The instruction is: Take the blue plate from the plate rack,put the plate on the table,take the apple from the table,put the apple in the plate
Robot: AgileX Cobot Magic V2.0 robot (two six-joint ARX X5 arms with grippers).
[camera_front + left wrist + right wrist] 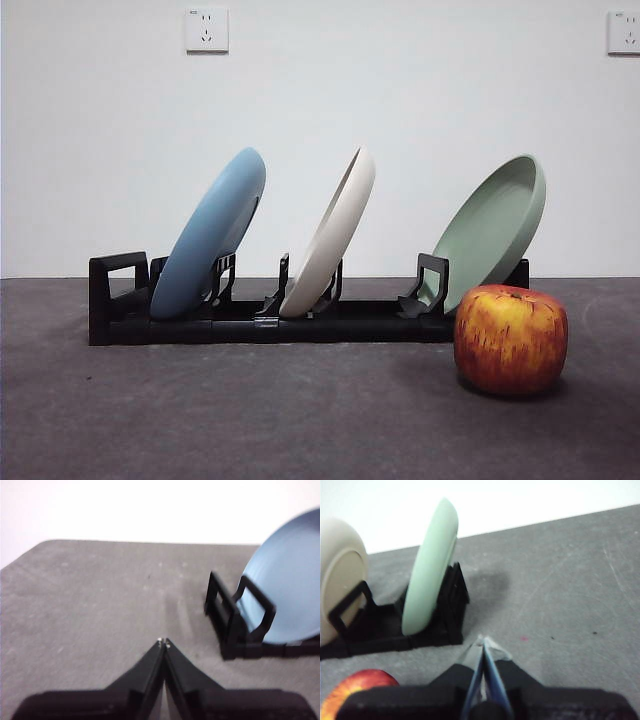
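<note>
The blue plate (212, 232) leans in the left slot of the black plate rack (300, 322); it also shows in the left wrist view (287, 587) behind the rack's end piece (230, 612). The red and yellow apple (510, 338) stands on the table (250, 420) in front of the rack's right end, and its edge shows in the right wrist view (357, 687). My left gripper (163, 642) is shut and empty over bare table, apart from the rack. My right gripper (482, 641) is shut and empty, beside the apple. Neither arm shows in the front view.
A cream-white plate (332, 232) leans in the rack's middle slot and a sage-green plate (492, 228) in its right slot; both show in the right wrist view (340, 575) (432, 565). A white wall with two sockets (206, 30) stands behind.
</note>
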